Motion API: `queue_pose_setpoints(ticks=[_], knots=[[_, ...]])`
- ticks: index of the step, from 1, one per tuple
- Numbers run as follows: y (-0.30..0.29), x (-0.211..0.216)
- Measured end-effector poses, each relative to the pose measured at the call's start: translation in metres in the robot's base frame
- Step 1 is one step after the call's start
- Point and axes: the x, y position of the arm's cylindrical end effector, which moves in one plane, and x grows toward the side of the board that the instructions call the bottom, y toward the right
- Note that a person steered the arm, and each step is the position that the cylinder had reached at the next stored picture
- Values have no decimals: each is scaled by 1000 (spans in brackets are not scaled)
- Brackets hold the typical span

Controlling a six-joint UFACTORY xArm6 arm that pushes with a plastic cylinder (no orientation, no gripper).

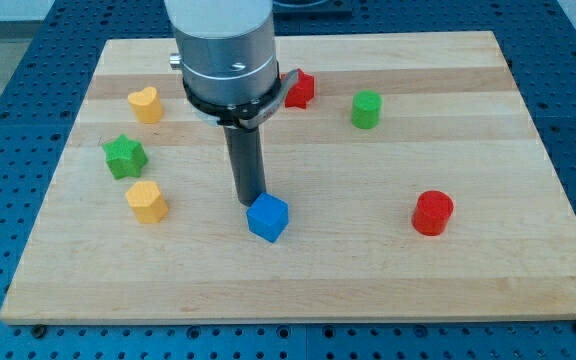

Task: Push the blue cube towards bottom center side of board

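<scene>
The blue cube (268, 217) sits on the wooden board (368, 270), a little left of centre and below the middle. My tip (251, 202) is at the cube's upper left edge, touching or almost touching it. The dark rod rises from there to the arm's grey housing (226, 50) at the view's top.
A yellow heart (145, 103), a green star (124, 156) and a yellow block (148, 201) lie at the left. A red star (299, 89), partly behind the arm, and a green cylinder (366, 109) lie near the top. A red cylinder (432, 213) lies at the right.
</scene>
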Motion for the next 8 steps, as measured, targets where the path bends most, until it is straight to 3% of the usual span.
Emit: queue_pose_setpoints(ticks=[6,7,8], knots=[[35,32],[35,26],[-2,-19]])
